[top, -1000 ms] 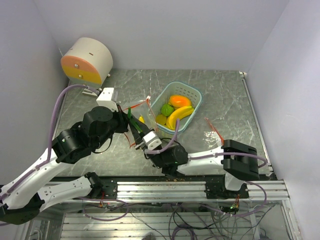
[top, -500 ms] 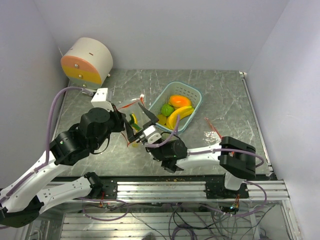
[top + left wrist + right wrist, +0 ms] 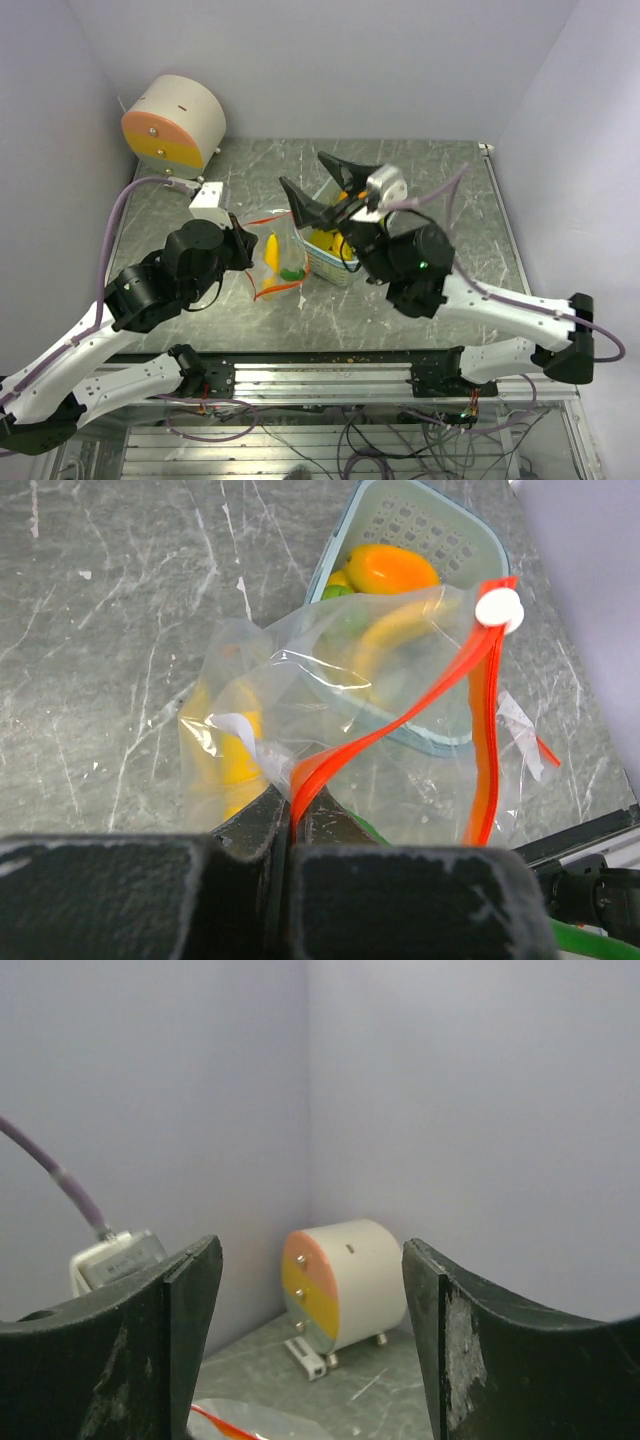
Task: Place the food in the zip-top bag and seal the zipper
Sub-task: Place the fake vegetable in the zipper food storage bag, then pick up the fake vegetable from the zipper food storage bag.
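Note:
My left gripper (image 3: 290, 815) is shut on the red-orange zipper (image 3: 400, 715) of the clear zip-top bag (image 3: 300, 695), holding its mouth up; the pale slider (image 3: 498, 608) sits at the far end. In the top view the bag (image 3: 275, 262) holds a yellow piece (image 3: 270, 250) and the green pepper (image 3: 292, 272). My right gripper (image 3: 303, 170) is raised above the basket, open and holding nothing. The mango (image 3: 390, 568) lies in the teal basket (image 3: 440, 530); the banana (image 3: 400, 630) shows through the bag.
A round white drum with a pink and yellow face (image 3: 172, 122) stands at the back left, also ahead in the right wrist view (image 3: 340, 1285). The right arm hides most of the basket (image 3: 335, 268) from above. Walls close in the table.
My right gripper opened beside the bag mouth, left the green pepper inside, and lifted up and back over the basket. The left gripper kept its hold on the zipper.

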You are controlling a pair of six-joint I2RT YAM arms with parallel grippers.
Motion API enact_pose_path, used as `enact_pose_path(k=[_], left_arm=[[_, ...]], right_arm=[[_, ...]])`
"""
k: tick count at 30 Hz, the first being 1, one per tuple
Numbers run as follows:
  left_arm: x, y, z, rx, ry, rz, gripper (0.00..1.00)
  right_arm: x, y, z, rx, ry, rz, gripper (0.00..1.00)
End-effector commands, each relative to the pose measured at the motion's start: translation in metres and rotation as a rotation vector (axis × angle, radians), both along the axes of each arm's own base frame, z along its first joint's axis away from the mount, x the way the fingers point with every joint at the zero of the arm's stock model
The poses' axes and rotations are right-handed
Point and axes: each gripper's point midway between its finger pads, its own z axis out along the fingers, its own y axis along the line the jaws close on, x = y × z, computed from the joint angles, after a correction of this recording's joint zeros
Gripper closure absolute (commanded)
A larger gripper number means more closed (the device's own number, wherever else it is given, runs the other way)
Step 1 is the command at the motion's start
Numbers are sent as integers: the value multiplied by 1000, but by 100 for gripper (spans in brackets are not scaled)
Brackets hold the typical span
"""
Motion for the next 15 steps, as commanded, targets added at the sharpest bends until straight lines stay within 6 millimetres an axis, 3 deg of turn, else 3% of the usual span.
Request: enact_pose_path(k=[1, 4, 6, 11, 15], left_arm=[[-3, -5, 6, -57, -18, -21, 93], [-4, -6, 5, -63, -14, -27, 93], [-5, -6, 5, -62, -15, -30, 93], [-6, -3, 3, -51, -15, -28, 93], [-6, -1, -1, -51, -11, -22, 93]], right_arm=[[-8, 31, -60, -336, 274, 175, 30], [-9, 34, -82, -466, 378, 179, 34], [-14, 36, -109, -560, 450, 199, 36], [-56, 33, -157, -739, 570, 316, 37], [-70, 17, -182, -833, 643, 317, 35]])
